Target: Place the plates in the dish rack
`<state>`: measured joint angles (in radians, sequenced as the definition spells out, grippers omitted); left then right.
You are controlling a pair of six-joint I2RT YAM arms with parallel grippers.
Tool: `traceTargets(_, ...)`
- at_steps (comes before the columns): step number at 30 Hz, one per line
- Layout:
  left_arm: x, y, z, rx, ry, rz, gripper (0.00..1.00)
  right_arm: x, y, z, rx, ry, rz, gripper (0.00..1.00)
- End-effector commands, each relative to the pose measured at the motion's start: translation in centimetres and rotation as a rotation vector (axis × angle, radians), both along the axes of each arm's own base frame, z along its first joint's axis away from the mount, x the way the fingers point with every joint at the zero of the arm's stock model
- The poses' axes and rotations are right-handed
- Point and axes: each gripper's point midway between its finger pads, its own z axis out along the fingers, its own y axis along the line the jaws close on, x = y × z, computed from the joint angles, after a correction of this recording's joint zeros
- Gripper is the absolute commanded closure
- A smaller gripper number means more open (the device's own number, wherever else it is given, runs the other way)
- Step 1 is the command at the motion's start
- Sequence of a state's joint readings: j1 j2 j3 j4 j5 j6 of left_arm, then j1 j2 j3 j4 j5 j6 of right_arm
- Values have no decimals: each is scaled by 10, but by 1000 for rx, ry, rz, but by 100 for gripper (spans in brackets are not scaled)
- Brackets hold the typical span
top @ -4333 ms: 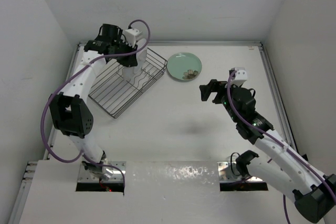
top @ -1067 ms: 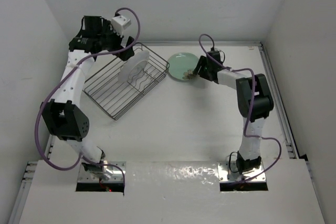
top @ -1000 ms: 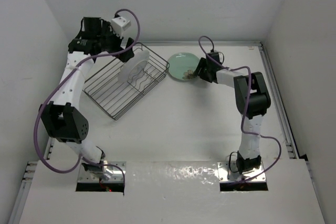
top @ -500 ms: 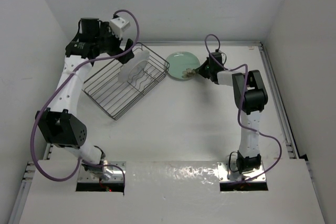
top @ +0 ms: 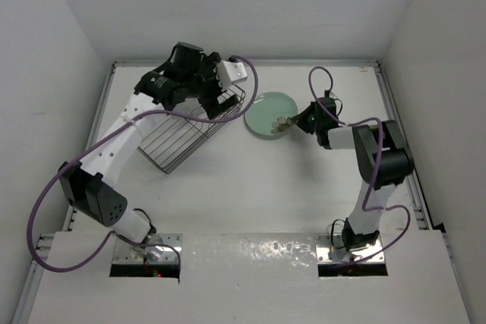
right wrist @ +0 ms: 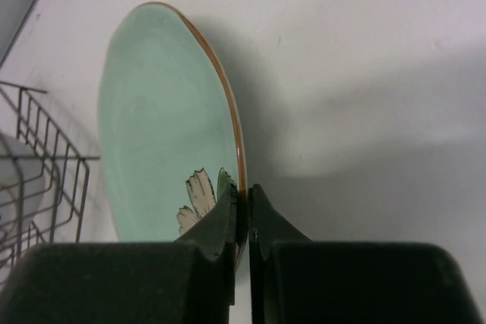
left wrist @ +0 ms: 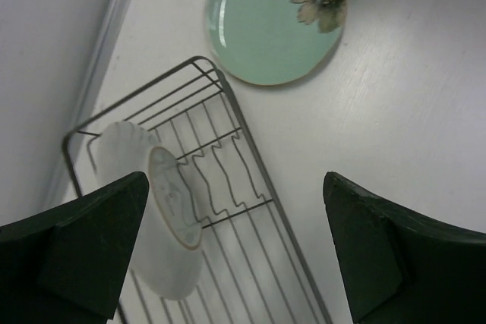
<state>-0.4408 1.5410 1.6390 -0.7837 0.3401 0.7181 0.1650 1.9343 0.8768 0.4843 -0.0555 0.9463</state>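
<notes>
The smaller mint-green plate (top: 269, 114) with a flower motif lies just right of the dish rack (top: 173, 138). My right gripper (top: 293, 121) is shut on its right rim. In the right wrist view both fingers pinch the brown-edged rim (right wrist: 242, 201), and the plate (right wrist: 159, 119) tilts up with a shadow beneath it. The larger plate (left wrist: 144, 218) stands on edge among the rack's wavy wires (left wrist: 228, 180), white underside showing. My left gripper (left wrist: 235, 244) hangs open above the rack's right side, holding nothing. In the top view that gripper (top: 218, 102) and arm hide the standing plate.
The rack's corner (right wrist: 45, 157) is close to the left of the mint plate. White walls enclose the table at the back and both sides. Bare tabletop (top: 258, 187) stretches between the rack, the plate and the arm bases.
My right gripper has shut on the mint plate's rim and drawn it slightly nearer, tilting it. My left arm has swung from the back left corner to over the rack's right side.
</notes>
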Motion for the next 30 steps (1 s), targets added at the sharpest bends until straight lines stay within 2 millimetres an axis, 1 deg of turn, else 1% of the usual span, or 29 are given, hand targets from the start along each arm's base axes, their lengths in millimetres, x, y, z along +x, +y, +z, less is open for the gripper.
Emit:
traceTargets(1, 15, 1, 34, 97, -190, -37, 4, -6, 0, 49, 10, -172, 12, 100)
traceTargets(2, 25, -2, 31, 150, -189, -6, 4, -11, 0, 65, 30, -208, 8, 100)
traceTargets(3, 29, -2, 29, 213, -219, -24, 3, -23, 0, 60, 55, -204, -1, 100)
traceTargets(4, 32, 3, 24, 309, -252, -22, 3, -28, 0, 63, 69, -213, -7, 100)
traceTargets(5, 25, -9, 26, 357, -300, -74, 2, -40, -1, 65, 79, -217, -12, 100)
traceTargets(6, 27, -10, 31, 439, -378, -111, 1, -44, -1, 66, 98, -220, -21, 100)
traceTargets(7, 26, -10, 27, 498, -414, -124, 0, -46, 0, 73, 108, -245, -25, 100)
traceTargets(8, 19, -25, 41, 535, -516, -206, 0, -54, 0, 77, 127, -256, -31, 100)
traceTargets(9, 13, -34, 39, 558, -549, -254, 0, -57, 0, 80, 138, -269, -36, 100)
traceTargets(10, 2, -51, 25, 573, -575, -323, 0, -57, 0, 90, 155, -303, -41, 100)
traceTargets(11, -7, -60, 23, 581, -609, -372, 0, -63, 2, 95, 176, -317, -42, 100)
traceTargets(12, -24, -83, 4, 544, -611, -450, 0, -65, 5, 101, 189, -333, -40, 100)
traceTargets(13, -33, -93, -7, 512, -598, -480, 0, -71, 9, 105, 209, -340, -33, 100)
traceTargets(14, -42, -105, -19, 496, -596, -522, 0, -75, 10, 102, 222, -330, -33, 100)
traceTargets(15, -49, -115, -33, 462, -572, -532, 0, -79, 10, 110, 238, -352, -37, 100)
traceTargets(16, -59, -134, -50, 420, -581, -545, 0, -83, 8, 114, 250, -363, -43, 100)
traceTargets(17, -62, -142, -70, 393, -523, -523, 0, -90, 5, 110, 253, -355, -57, 100)
traceTargets(18, -65, -154, -74, 352, -506, -504, 0, -96, 2, 117, 244, -369, -62, 100)
traceTargets(19, -63, -163, -90, 332, -441, -488, 0, -99, -2, 115, 223, -366, -69, 100)
traceTargets(20, -64, -167, -98, 285, -366, -436, 1, -101, -6, 115, 198, -368, -81, 100)
traceTargets(21, -67, -174, -103, 264, -326, -441, 2, -106, -9, 120, 196, -378, -88, 100)
traceTargets(22, -68, -175, -124, 275, -272, -438, 2, -111, -12, 115, 190, -369, -101, 100)
traceTargets(24, -78, -172, -154, 284, -186, -428, 3, -114, -16, 119, 196, -386, -126, 100)
traceTargets(25, -79, -178, -166, 283, -176, -418, 3, -116, -17, 120, 205, -391, -128, 100)
traceTargets(26, -79, -179, -173, 271, -154, -379, 3, -117, -16, 120, 214, -392, -128, 100)
traceTargets(27, -72, -182, -180, 275, -157, -339, 3, -119, -15, 123, 228, -402, -123, 100)
traceTargets(28, -68, -184, -182, 275, -150, -316, 3, -121, -14, 120, 239, -397, -121, 100)
traceTargets(29, -65, -184, -184, 280, -147, -293, 3, -122, -13, 123, 263, -402, -126, 100)
traceTargets(30, -58, -185, -181, 279, -171, -265, 4, -123, -11, 126, 280, -411, -116, 100)
